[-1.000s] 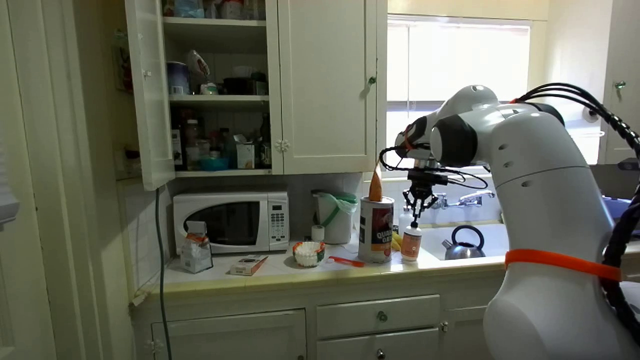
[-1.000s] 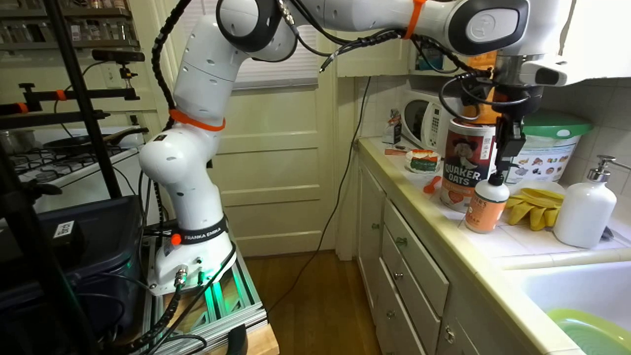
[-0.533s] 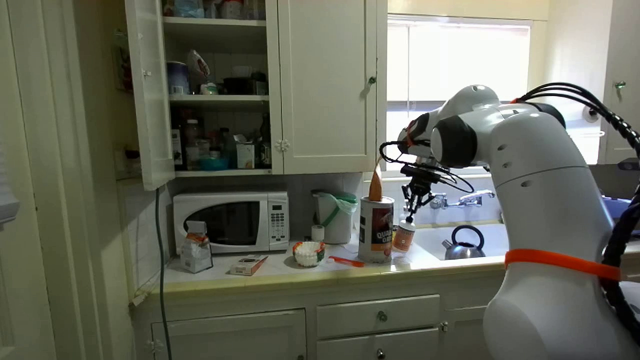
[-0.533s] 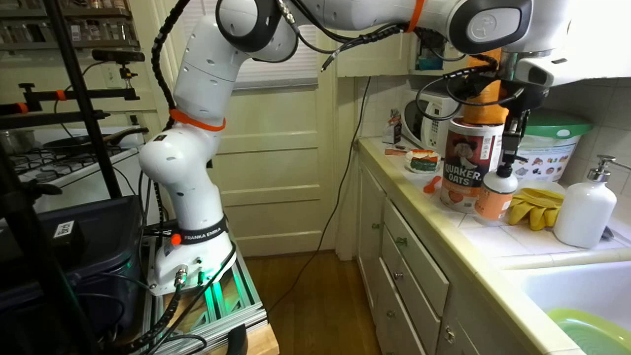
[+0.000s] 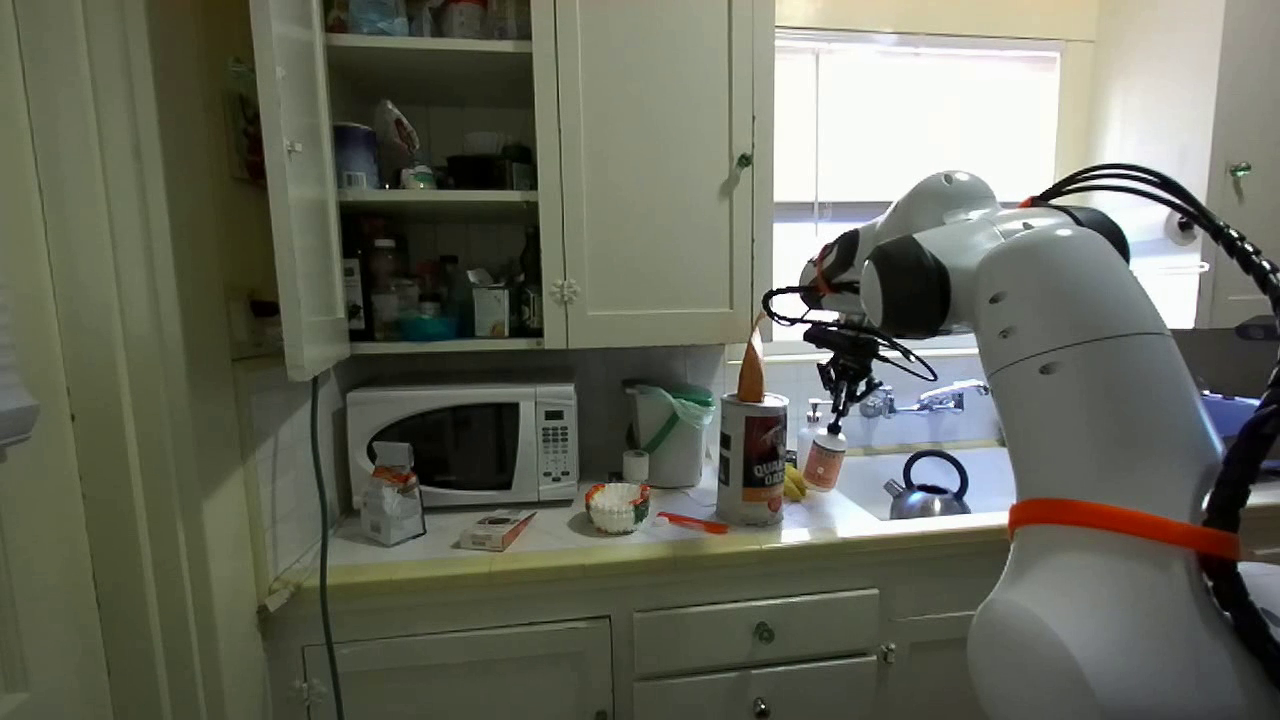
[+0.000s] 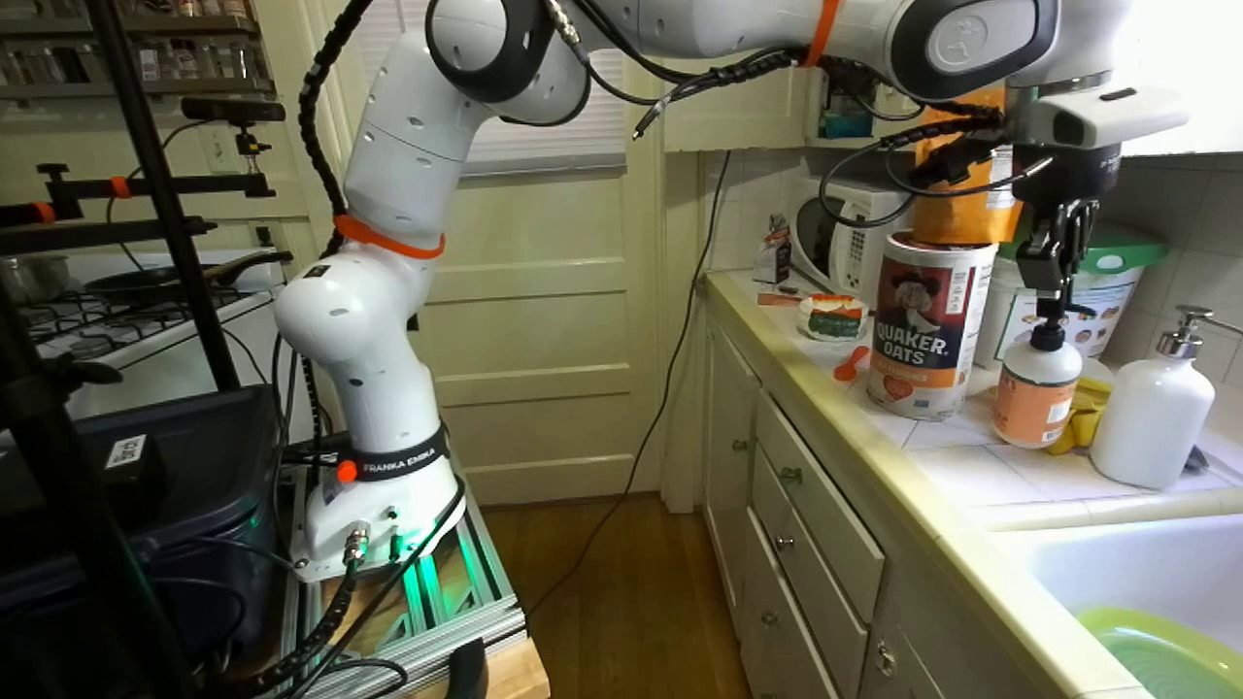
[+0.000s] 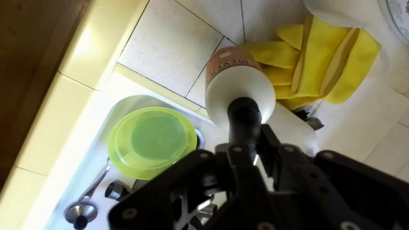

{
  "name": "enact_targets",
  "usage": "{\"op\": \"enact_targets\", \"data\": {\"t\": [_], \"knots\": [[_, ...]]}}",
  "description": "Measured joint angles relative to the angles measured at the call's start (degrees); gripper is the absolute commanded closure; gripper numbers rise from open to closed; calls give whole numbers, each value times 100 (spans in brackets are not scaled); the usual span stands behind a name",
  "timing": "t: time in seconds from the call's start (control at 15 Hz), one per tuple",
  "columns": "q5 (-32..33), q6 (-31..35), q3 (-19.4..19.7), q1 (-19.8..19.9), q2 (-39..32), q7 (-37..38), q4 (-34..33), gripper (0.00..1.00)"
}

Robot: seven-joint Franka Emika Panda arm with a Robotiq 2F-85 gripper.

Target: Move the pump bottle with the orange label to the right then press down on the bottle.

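The pump bottle is white with an orange label and a black pump top. It shows in both exterior views (image 5: 823, 462) (image 6: 1037, 393) and from above in the wrist view (image 7: 241, 83). My gripper (image 6: 1054, 301) is shut on its black pump top. The gripper also shows above the bottle in an exterior view (image 5: 838, 415) and in the wrist view (image 7: 246, 137), where the pump top partly hides its fingertips. The bottle hangs slightly tilted over the counter. I cannot tell whether its base touches the tiles.
A Quaker Oats canister (image 6: 927, 330) stands beside the bottle. Yellow gloves (image 7: 313, 64) lie just behind it. A white soap dispenser (image 6: 1151, 417) stands close on the sink side. The sink (image 6: 1088, 558) holds a green bowl (image 7: 153, 142). A kettle (image 5: 930, 495) stands there too.
The bottle first tilted and swung close to the oats canister. Now it has moved with my gripper away from the canister, further back and toward the white dispenser, covering part of the gloves.
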State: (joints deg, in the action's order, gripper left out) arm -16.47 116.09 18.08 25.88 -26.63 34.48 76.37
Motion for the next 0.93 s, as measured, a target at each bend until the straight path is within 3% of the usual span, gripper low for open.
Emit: {"op": "enact_targets", "data": {"t": [0.07, 0.13, 0.33, 0.4, 0.93], "knots": [[130, -1, 39, -29, -32, 147, -6, 96], [264, -1, 75, -57, -75, 307, -24, 84], [287, -1, 70, -63, -110, 327, -17, 84], [287, -1, 70, -63, -109, 327, -18, 96], [307, -22, 76, -65, -154, 482, -35, 96]]}}
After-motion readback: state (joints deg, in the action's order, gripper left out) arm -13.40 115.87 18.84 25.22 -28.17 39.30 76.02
